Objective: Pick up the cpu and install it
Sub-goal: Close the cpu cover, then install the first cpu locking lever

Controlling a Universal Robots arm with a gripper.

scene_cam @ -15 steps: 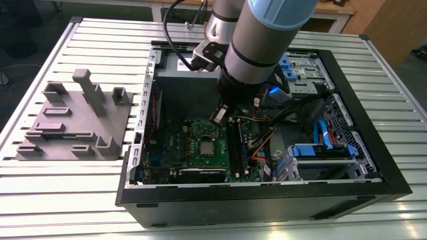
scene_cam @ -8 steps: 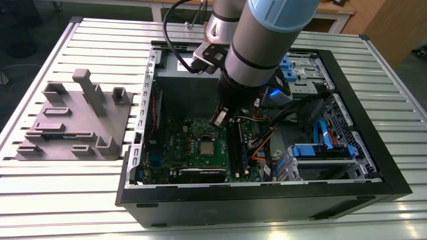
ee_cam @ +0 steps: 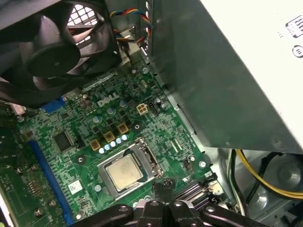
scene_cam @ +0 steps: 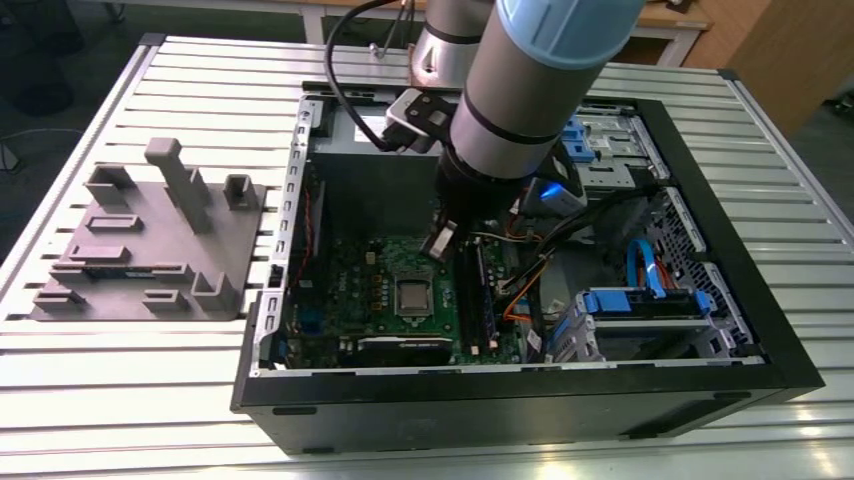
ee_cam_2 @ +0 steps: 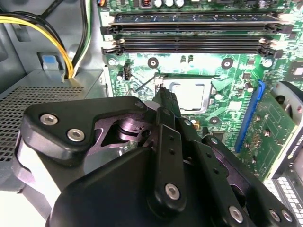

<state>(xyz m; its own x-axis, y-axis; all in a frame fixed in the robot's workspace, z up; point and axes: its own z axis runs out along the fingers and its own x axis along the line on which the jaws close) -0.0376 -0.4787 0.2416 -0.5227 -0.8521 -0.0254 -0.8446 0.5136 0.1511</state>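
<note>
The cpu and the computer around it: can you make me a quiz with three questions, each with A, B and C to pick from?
1. Where is the cpu?
A. On the grey rack beside the case
B. In the socket on the motherboard
C. On top of the fan

2. What colour is the motherboard?
A. Green
B. Red
C. White

3. How is the computer case?
A. Shut all round
B. Open, so the inside shows
C. Wrapped in a cloth

Answers:
1 B: the cpu lies flat inside the socket.
2 A: the motherboard is green in all views.
3 B: the computer case has its side off, so its parts show.
</note>
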